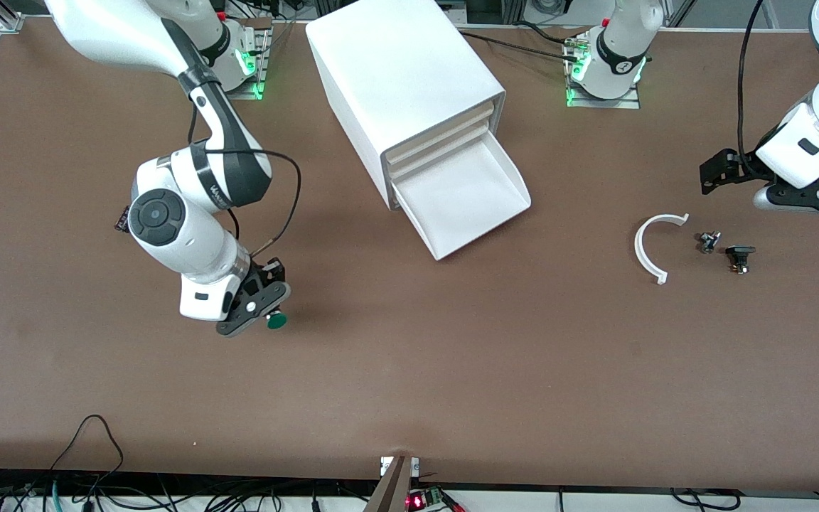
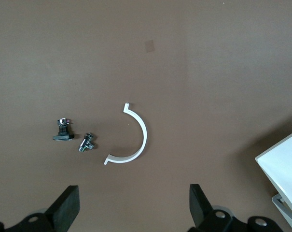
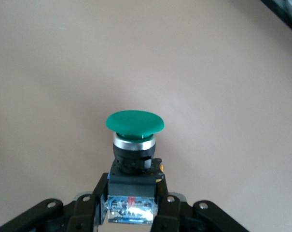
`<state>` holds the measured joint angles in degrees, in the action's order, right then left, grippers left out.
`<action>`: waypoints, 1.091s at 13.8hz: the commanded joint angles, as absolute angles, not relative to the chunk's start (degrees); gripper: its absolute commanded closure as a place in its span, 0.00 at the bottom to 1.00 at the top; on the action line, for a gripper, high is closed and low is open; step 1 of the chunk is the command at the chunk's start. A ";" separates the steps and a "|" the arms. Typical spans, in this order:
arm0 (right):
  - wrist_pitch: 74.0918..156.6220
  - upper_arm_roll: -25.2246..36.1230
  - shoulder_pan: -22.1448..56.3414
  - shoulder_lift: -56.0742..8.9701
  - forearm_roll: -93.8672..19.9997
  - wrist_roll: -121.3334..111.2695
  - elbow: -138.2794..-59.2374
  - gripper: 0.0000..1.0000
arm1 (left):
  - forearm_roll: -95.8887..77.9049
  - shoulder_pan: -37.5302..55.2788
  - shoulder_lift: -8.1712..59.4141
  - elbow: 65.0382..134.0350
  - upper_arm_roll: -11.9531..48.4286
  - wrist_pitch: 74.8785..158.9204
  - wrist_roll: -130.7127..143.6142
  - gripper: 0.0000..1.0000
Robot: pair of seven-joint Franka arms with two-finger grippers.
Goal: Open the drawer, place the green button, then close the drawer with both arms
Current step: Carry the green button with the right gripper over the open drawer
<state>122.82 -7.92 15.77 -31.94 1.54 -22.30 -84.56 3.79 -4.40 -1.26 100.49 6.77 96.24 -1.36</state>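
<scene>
The white cabinet [image 1: 409, 78] stands at the table's middle back with its bottom drawer [image 1: 463, 195] pulled out and bare. My right gripper [image 1: 261, 307] is shut on the button [image 1: 276, 321], whose green cap [image 3: 135, 122] sticks out past the fingers while the black body [image 3: 133, 181] sits between them. It hangs over bare table toward the right arm's end, apart from the drawer. My left gripper [image 1: 800, 192] is open and empty, waiting over the table at the left arm's end; its fingertips [image 2: 68, 205] show in the left wrist view.
A white half-ring [image 1: 655, 245], a small metal fitting [image 1: 708, 242] and a small black part [image 1: 739, 256] lie under the left gripper's reach; they also show in the left wrist view, half-ring [image 2: 138, 140], fitting [image 2: 86, 143], black part [image 2: 63, 131]. Cables run along the table's front edge.
</scene>
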 commanded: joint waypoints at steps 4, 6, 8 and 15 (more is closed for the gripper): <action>121.47 -20.64 19.58 -34.27 7.98 -26.19 -79.12 0.93 | 4.22 -4.66 -1.49 100.81 6.77 96.94 -0.79 0.00; 121.03 -22.40 21.96 -36.29 8.70 -28.46 -76.39 0.93 | 4.22 -4.66 -1.41 100.81 6.77 96.94 -1.05 0.00; 121.11 -22.67 25.82 -37.17 10.01 -29.96 -75.24 0.93 | 4.22 -4.66 -1.41 100.81 6.77 96.94 -1.05 0.00; 121.11 -23.11 32.25 -42.44 14.67 -45.23 -72.25 0.92 | 4.22 -4.92 -1.23 100.72 6.77 97.03 -1.23 0.00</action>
<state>122.49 -22.51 31.84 -40.09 13.20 -39.85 -75.09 3.78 -4.61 -1.04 100.57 6.70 96.43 -1.33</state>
